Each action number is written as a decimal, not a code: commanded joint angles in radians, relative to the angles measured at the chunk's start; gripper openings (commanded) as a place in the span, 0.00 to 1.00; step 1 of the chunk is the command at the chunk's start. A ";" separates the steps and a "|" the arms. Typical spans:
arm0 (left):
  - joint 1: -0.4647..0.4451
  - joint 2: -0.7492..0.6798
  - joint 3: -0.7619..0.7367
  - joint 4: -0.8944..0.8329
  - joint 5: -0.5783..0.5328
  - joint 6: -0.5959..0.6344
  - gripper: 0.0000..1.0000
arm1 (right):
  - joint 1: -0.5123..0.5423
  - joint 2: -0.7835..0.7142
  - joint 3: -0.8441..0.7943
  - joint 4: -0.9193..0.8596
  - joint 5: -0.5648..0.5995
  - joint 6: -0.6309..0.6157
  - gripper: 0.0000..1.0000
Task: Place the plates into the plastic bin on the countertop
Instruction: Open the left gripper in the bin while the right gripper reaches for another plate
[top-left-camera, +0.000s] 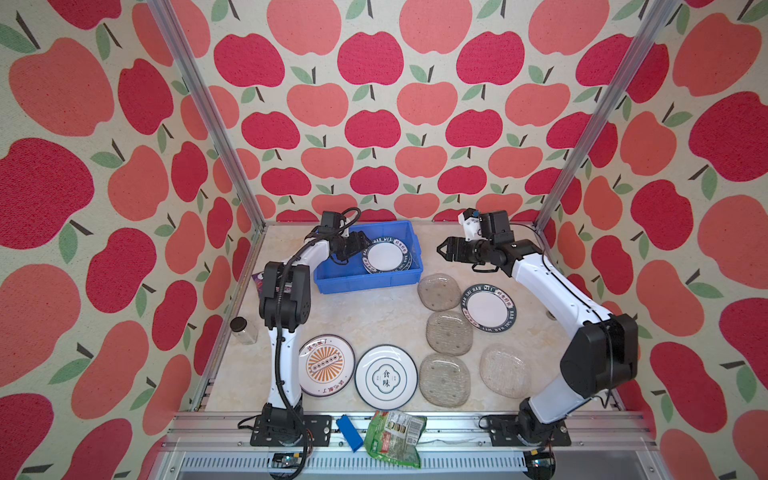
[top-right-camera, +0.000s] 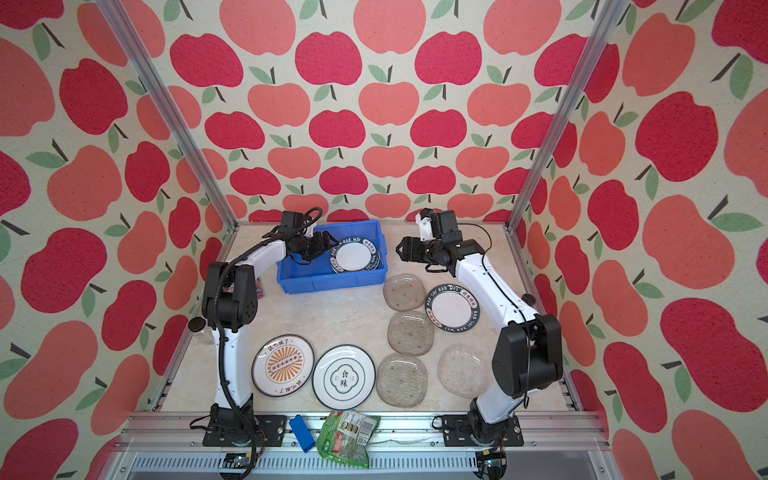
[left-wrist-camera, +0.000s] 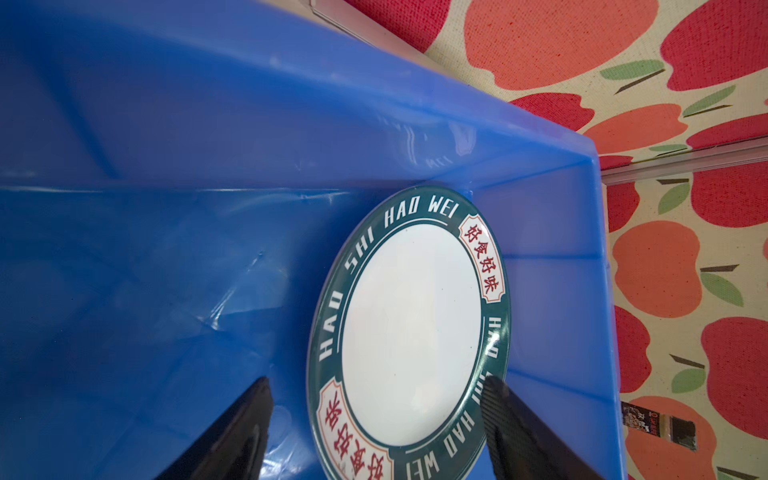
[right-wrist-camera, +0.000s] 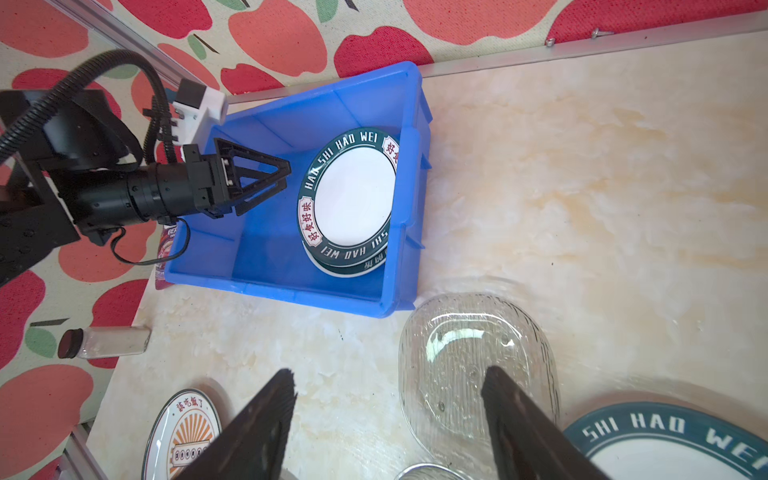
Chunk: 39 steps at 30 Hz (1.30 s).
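Left gripper (top-left-camera: 360, 246) reaches into the blue plastic bin (top-left-camera: 365, 283) with its jaws spread apart, holding nothing. Just ahead of its fingertips two stacked lettered plates (top-left-camera: 384, 257) lie in the bin, the upper one offset from the lower. Right gripper (top-left-camera: 442, 249) hovers above the surface (top-left-camera: 374, 316) beside the bin, jaws likewise apart and empty. Below and just ahead of it lies a glass plate (right-wrist-camera: 473, 340), with another lettered plate (top-left-camera: 489, 308) alongside. Back toward the arm bases rest three more glass plates (top-left-camera: 449, 332), a sunburst plate (top-left-camera: 326, 365) and a Chinese-character plate (top-left-camera: 385, 376).
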 joint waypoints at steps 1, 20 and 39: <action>0.016 -0.109 0.011 -0.050 -0.046 0.047 0.83 | -0.031 -0.083 -0.102 -0.025 0.029 0.004 0.75; -0.154 -0.664 -0.249 -0.263 -0.081 0.142 0.86 | -0.149 -0.508 -0.580 -0.060 -0.109 0.226 0.69; -0.077 -0.567 -0.424 0.024 0.158 0.089 0.85 | -0.714 -0.690 -0.891 0.001 -0.199 0.281 0.57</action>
